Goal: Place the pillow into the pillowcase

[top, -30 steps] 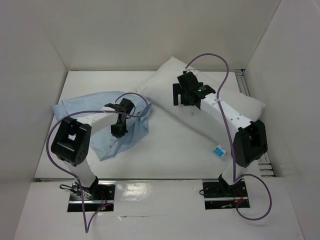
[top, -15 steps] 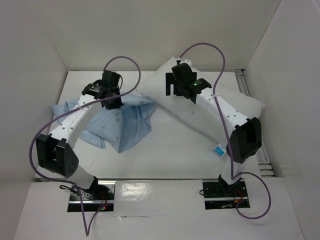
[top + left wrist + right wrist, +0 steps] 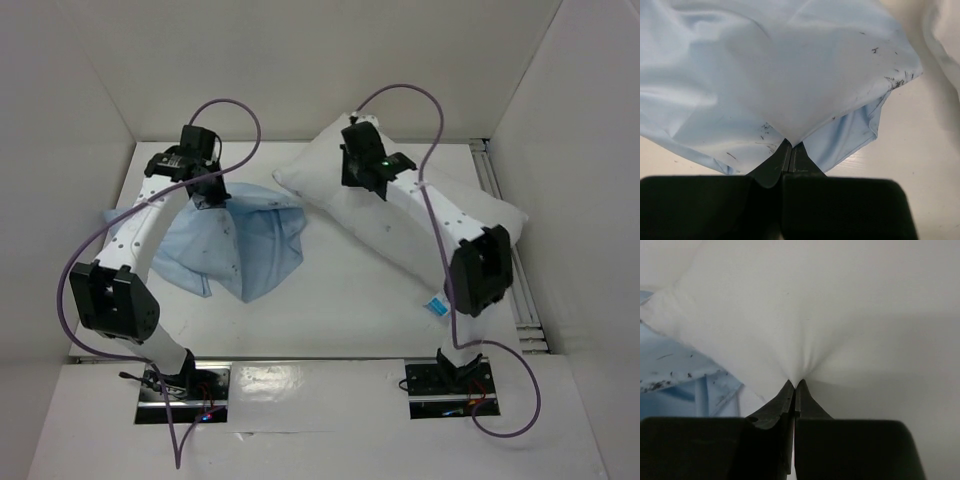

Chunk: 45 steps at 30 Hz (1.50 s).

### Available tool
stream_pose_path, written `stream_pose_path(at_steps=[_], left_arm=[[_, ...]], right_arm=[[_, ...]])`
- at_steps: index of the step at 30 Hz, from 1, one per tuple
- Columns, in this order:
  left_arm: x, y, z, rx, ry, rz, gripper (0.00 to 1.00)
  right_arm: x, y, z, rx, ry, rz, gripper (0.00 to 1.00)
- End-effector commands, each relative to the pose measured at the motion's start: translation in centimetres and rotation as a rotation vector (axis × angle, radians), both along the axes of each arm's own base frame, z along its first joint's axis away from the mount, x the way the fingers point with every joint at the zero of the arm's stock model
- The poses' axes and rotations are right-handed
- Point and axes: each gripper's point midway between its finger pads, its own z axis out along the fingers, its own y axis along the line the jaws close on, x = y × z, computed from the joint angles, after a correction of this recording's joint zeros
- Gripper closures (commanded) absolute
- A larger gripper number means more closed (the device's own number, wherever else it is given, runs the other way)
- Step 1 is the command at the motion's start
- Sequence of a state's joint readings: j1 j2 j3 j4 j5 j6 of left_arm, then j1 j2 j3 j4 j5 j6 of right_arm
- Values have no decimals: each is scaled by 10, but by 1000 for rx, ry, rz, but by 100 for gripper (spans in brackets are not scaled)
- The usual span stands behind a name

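Grips are set on both cloths, so you look to be at the pick-up step, with nothing inside the sack yet.

On the left, your left gripper has its jaws pressed together on a pinch of the pillowcase, and the blue cloth rises to the fingertips in a tent. The rest of it lies crumpled on the table, at the left and towards the far side. You cannot tell from these views whether the pinch has one layer or both. That matters, because a pinch through both layers would hold the mouth closed.

To the right, the pillow lies slantwise, from the far middle down to the near right, with its tag at the near end. Its far-left corner is just beside the pillowcase. Your right gripper is likewise clamped tight, on a small pucker of the white cover near that corner.

Next you will probably need the sack's mouth held open and facing the pillow. Then feed that corner in, gently, since the thin pinch could slip.
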State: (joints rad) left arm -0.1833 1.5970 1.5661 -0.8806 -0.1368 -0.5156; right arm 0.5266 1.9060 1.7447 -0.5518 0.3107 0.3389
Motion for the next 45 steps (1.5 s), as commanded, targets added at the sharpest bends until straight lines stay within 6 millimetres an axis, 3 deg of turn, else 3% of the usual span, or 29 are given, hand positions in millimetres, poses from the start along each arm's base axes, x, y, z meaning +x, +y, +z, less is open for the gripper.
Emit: stream_pose_path(at_steps=[1,2,3,4,5,6,7,8,9,10,12,13,17,25,27,35,39,43,45], left_arm=[[9,2,20,-26,-49,-31,100],[10,8,20,-20,-49,-26,100],[11,12,16,-26,-38,-18,100],[11,12,16,-26,-37,-18,100],[12,16,16,-34,-37,-9,100],[15,16,18,-47,-47,-9,100],[15,20,18,-58,-47,-1,100],[17,17,19,-66,-56,-18,100],[19,19,15,-82,-43,-16,100],[19,21,15,-89,-43,-13,100],[22,23,15,-97,-42,-9,100],[22,21,15,-107,-42,-16,100],[27,22,24,-116,-69,-15,100],[26,18,32,-135,-87,-30,100],[24,17,39,-143,-105,-36,100],[4,17,45,-132,-117,-69,100],[-9,16,50,-134,-122,-85,100],[-20,12,53,-151,-125,-111,100],[-26,11,54,-153,-122,-125,100]], right_arm=[[-34,-25,93,113,-174,37,100],[-46,-23,99,135,-174,85,100],[-65,-27,127,173,-236,120,100],[-78,-29,116,178,-213,143,100],[-94,-24,117,206,-205,207,100],[-115,-27,139,237,-264,257,100],[-130,-28,122,233,-230,295,100],[-148,-19,125,285,-231,379,100],[-170,-23,142,297,-295,445,100],[-183,-21,127,303,-278,493,100],[-214,-19,129,326,-295,607,100],[-221,-20,118,319,-265,627,100],[-240,-13,104,327,-195,733,100],[-243,4,115,349,-231,809,100],[-240,14,126,369,-281,830,100],[-195,46,129,364,-331,784,100],[-165,42,138,339,-371,657,100],[-149,36,163,366,-466,564,100],[-141,36,165,382,-476,525,100]])
